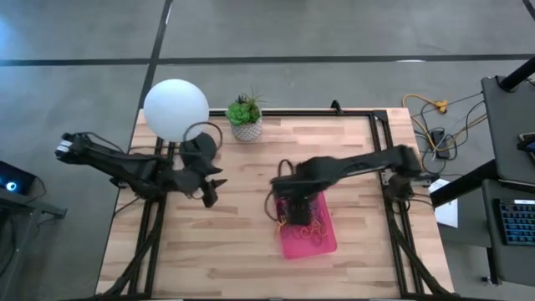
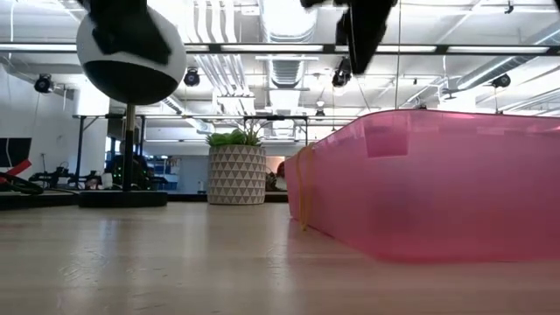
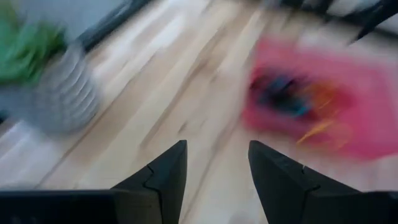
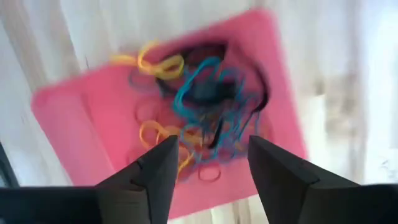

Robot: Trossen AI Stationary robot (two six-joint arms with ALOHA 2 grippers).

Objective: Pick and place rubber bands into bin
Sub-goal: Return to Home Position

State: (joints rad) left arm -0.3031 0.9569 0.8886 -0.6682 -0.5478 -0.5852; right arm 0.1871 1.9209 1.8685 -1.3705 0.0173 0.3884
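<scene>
The right gripper hangs over the pink bin, fingers spread and empty; the rubber bands lie tangled inside. The left gripper, fingers apart too, hovers over the tabletop.

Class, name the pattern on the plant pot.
Plant pot: grey triangles on white; low view shows it best.

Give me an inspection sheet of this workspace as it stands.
Surface: wooden table, no loose bands seen.
Job's things: rubber bands piled inside the pink bin.
Clutter: plant pot and white globe lamp at the far edge.
Hands: left hand open, empty, over bare table; right hand open, empty, above the bin.
Cables: yellow and black cables on the floor right of the table.
Surroundings: grey floor; keyboard off to the right.
</scene>
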